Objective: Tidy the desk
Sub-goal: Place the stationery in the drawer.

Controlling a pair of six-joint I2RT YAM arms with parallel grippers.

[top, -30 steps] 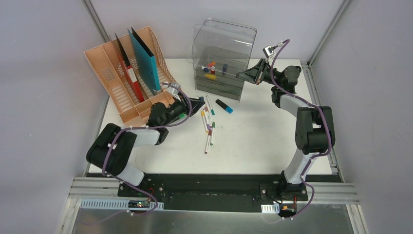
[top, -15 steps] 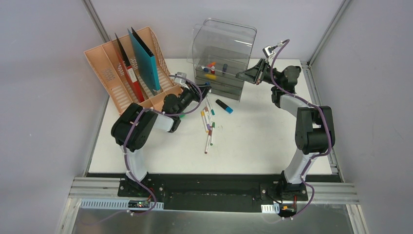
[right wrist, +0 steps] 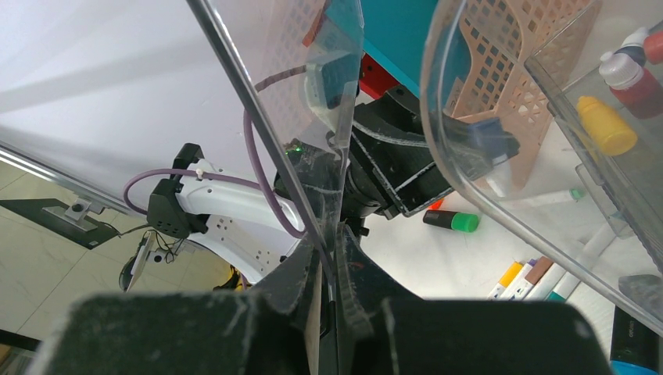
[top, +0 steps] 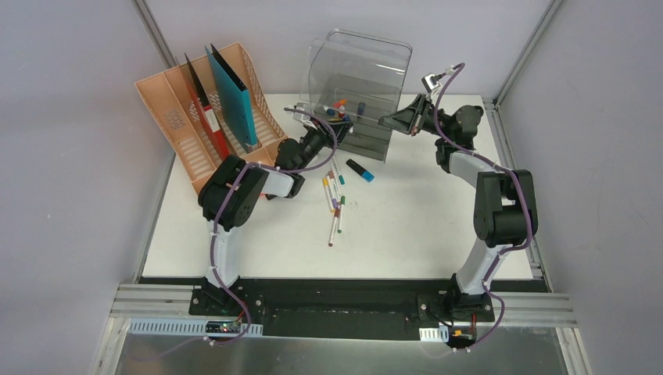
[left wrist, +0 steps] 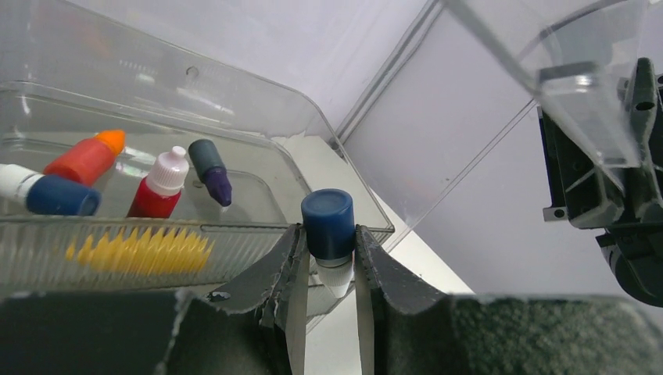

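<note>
The white counter (top: 422,226) looks partly tidied. At its far left the rack (top: 168,109) holds folders (top: 232,94). At far centre the clear box (top: 367,62) has several small bottles in its open drawer. The right hand (right wrist: 332,273) is clenched on the box's clear cover (right wrist: 264,133). The left hand (left wrist: 328,269) grasps a small blue bottle (left wrist: 328,223) at the drawer, not yet dropped in. Left to sort: loose markers (top: 335,199) and a highlighter (top: 360,169) mid-counter.

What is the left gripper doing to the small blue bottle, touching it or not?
Touching. The left wrist view shows the left gripper pinching the small blue bottle between its fingers, with no gap.
</note>
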